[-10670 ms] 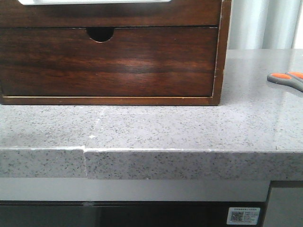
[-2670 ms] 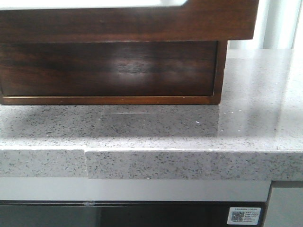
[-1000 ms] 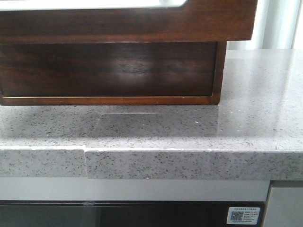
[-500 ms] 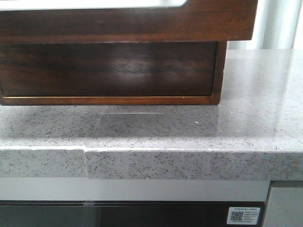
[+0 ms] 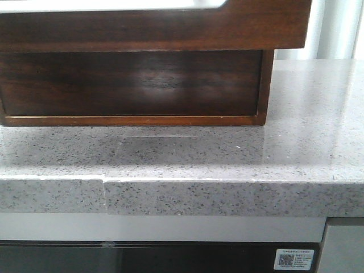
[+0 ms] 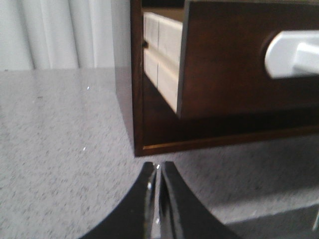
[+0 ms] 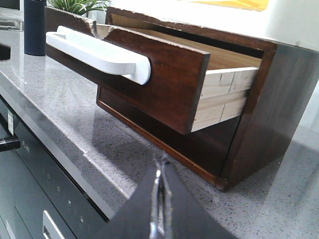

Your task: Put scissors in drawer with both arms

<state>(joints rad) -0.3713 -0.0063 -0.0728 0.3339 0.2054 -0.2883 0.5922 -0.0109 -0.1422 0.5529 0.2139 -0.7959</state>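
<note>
Dark-brown drawer [image 7: 164, 74] stands pulled out of its wooden box [image 7: 259, 119], above both grippers. Left gripper [image 6: 157, 174] and right gripper [image 7: 160, 172] clenched, empty. I see no scissors; they may lie inside. Next, push its front inward.

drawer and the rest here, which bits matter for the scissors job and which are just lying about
For the job:
- drawer, pulled out of the wooden box
- left hand, shut and empty
- right hand, shut and empty
- the scissors are not in view

Just lying about:
- dark bottle
- plant behind the box
- counter
</note>
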